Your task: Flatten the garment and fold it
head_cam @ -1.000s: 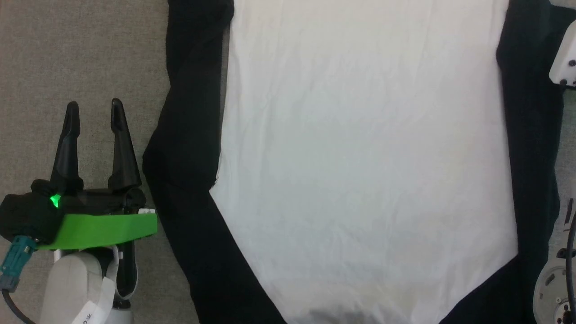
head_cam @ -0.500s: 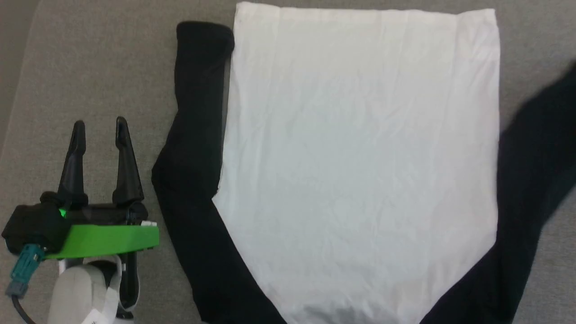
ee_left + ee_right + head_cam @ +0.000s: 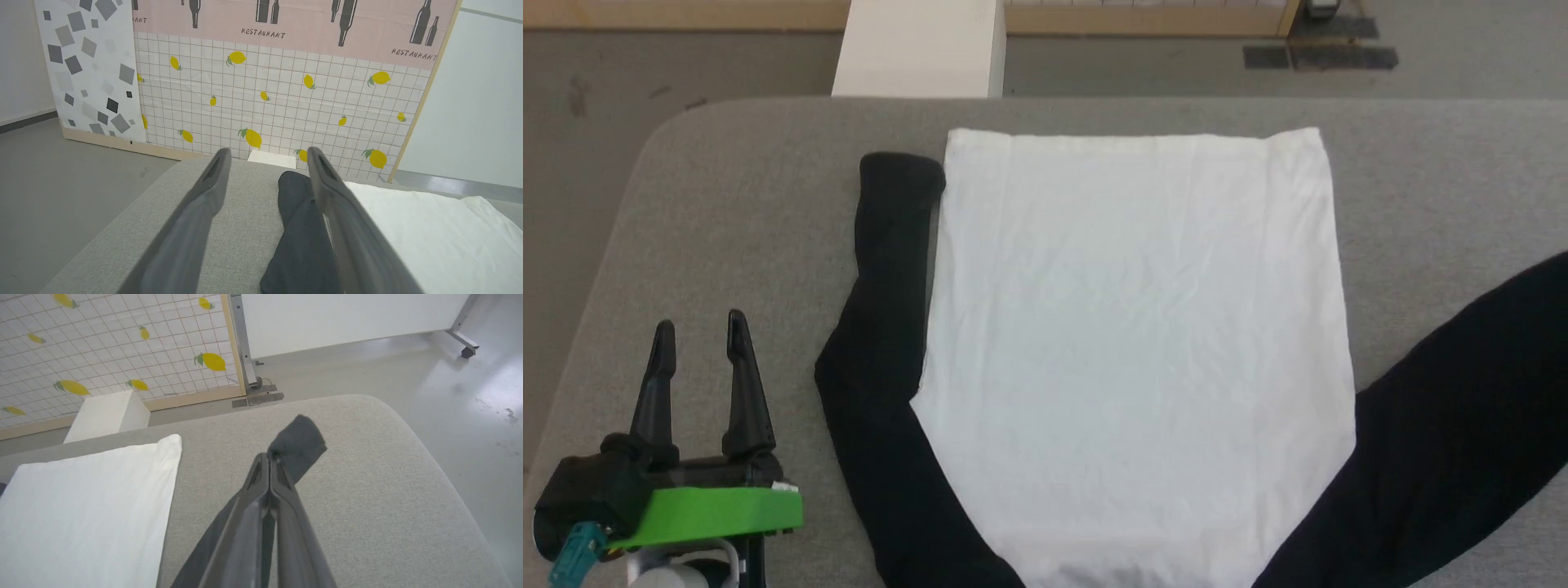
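The garment [image 3: 1135, 343] lies flat on the grey table [image 3: 727, 204], its white body smooth and hem farthest from me. Its left black sleeve [image 3: 882, 327] runs alongside the body. The right black sleeve [image 3: 1462, 408] stretches out diagonally to the right edge of the head view. My left gripper [image 3: 697, 331] is open over bare table, left of the left sleeve [image 3: 302, 237]. In the right wrist view my right gripper [image 3: 269, 457] is shut on the right sleeve, with the cuff [image 3: 302, 441] sticking out past the tips above the table.
A white box [image 3: 919, 45] stands on the floor just beyond the table's far edge. Behind it is a lemon-patterned panel [image 3: 265, 81]. The table's rounded far right corner [image 3: 388, 412] lies ahead of my right gripper, with grey floor beyond.
The head view has pulled back and tilted up. My right gripper has shut, and the right sleeve has swung from beside the body out to the right. The left gripper stays open.
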### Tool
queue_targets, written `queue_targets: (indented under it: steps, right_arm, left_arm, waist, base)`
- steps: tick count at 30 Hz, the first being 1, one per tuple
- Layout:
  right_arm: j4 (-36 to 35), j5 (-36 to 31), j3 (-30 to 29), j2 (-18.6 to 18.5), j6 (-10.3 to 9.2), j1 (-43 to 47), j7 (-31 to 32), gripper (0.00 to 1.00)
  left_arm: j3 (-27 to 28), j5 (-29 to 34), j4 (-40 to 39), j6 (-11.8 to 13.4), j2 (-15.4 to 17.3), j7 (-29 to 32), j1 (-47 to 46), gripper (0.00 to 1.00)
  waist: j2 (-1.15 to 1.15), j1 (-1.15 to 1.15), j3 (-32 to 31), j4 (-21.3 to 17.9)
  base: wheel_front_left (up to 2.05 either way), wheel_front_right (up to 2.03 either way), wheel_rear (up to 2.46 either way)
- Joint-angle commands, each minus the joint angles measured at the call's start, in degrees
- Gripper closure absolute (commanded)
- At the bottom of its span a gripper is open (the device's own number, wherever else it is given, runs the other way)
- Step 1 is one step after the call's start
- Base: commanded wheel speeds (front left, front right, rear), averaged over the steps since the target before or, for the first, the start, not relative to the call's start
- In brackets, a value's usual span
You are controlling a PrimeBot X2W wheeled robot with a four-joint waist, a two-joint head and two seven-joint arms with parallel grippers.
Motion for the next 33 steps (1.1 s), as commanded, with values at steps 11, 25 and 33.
queue_targets:
  steps: [11,25,33]
  right_arm:
    - [-13.8,11.8,21.9,5.2,-0.08,0.2,6.2,1.00]
    - [0.1,15.7,54.4,18.2,-0.08,-5.0,-0.6,1.00]
    - [14.9,15.9,64.0,19.7,-0.08,-4.8,-8.9,1.00]
  left_arm:
    - [-0.5,0.5,-1.1,0.2,-0.6,-0.2,2.7,0.00]
    - [-2.9,0.1,-0.3,0.1,-0.7,-0.2,1.5,0.00]
    - [-4.3,-0.4,0.6,-0.1,-0.7,-0.2,0.1,0.00]
  waist:
    - [0.00,0.00,-6.7,-0.9]
    - [0.00,0.00,-5.0,2.9]
    - [0.00,0.00,-2.8,5.9]
  base:
    - [0.00,0.00,0.00]
    - [0.00,0.00,0.00]
    - [0.00,0.00,0.00]
